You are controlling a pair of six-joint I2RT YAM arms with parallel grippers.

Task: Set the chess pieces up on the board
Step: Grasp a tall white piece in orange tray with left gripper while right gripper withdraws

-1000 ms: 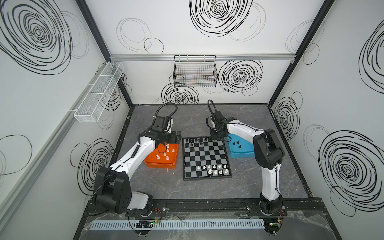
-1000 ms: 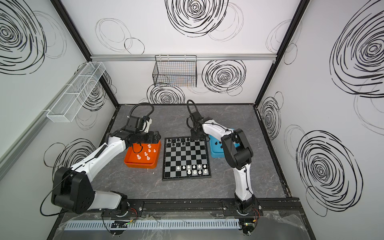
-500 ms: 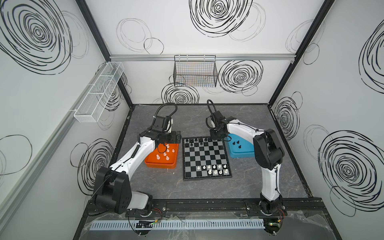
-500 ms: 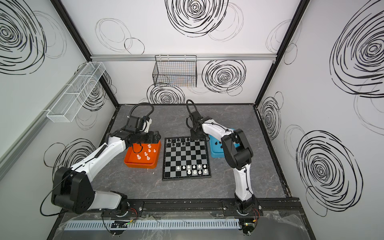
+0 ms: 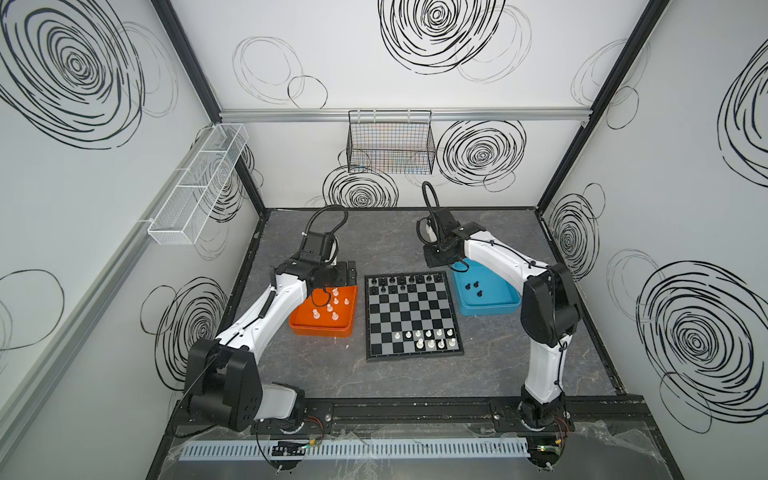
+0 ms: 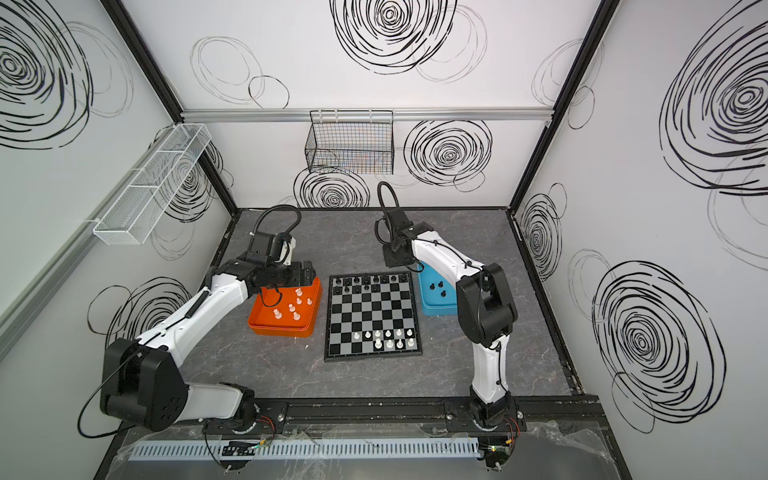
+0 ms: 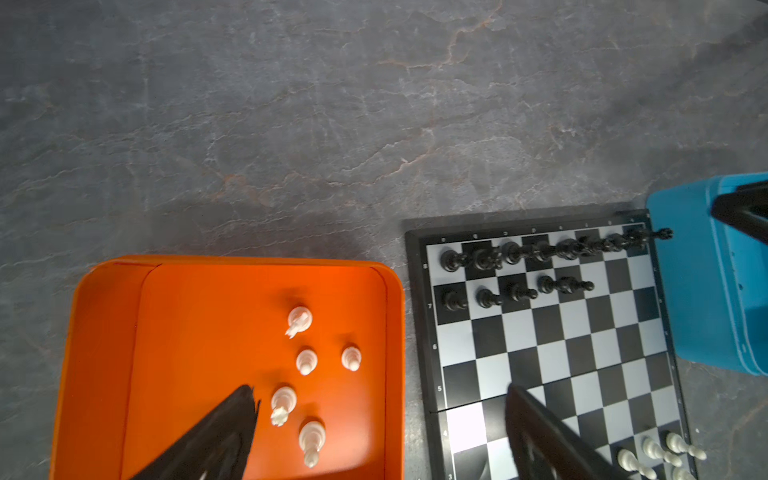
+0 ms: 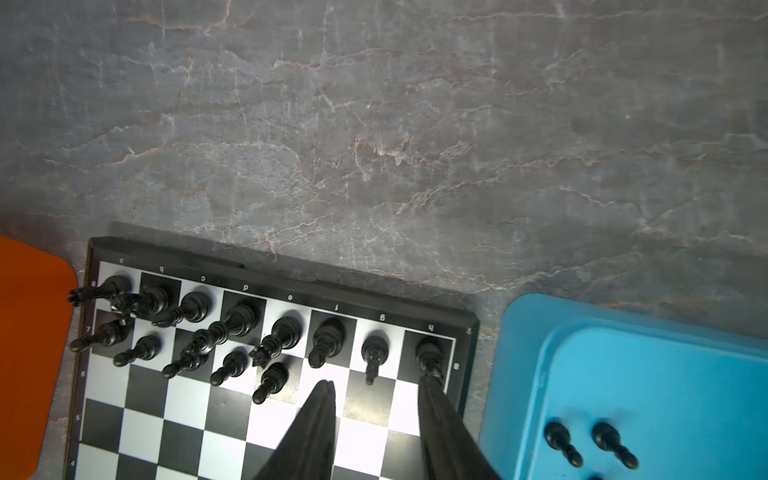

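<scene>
White chess pieces [image 5: 431,343] sit at 6 o'clock on the board [image 5: 411,309]. At its 9 o'clock, the left fingers [image 7: 224,432] gape wide and empty over the orange tray [image 7: 187,332]. At 1 o'clock, the right fingers [image 8: 316,424] stand partly open, seemingly empty, just beside the corner black piece [image 8: 430,355]: lift straight up, then fetch pawns [image 8: 561,442] from the blue tray [image 8: 665,374]

the chequered black-and-silver board [image 5: 411,316] lies flat on the tabletop [image 5: 415,386]. black pieces [image 8: 286,330] stand along its two far rows, white pieces [image 5: 431,343] on its two near rows. more white stand in the orange tray [image 5: 320,330], more black in the blue tray [image 5: 494,301].
</scene>
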